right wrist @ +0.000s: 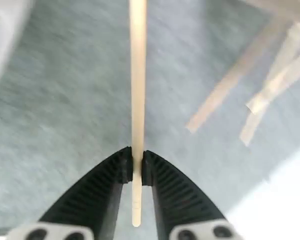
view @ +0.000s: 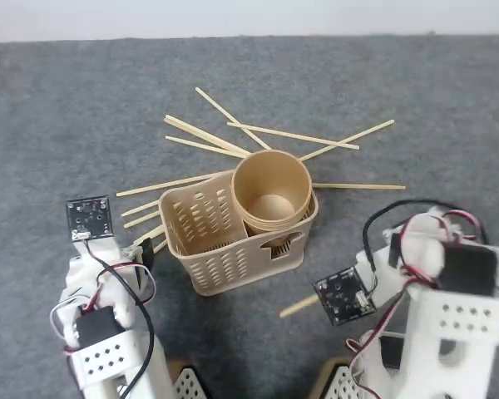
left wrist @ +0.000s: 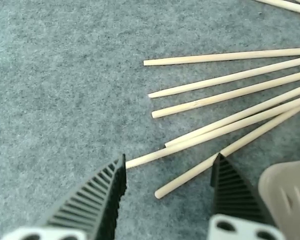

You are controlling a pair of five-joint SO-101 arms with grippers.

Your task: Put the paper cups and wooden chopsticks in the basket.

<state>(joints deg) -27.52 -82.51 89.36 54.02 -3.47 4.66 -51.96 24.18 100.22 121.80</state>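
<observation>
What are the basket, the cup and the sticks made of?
The basket looks like smooth beige plastic: its walls have neat moulded slots. The cup inside it seems to be tan paper, thin-walled with a rolled rim and a matte look. The chopsticks look like bare pale wood, unpainted and dull, though bamboo can't be ruled out.
</observation>
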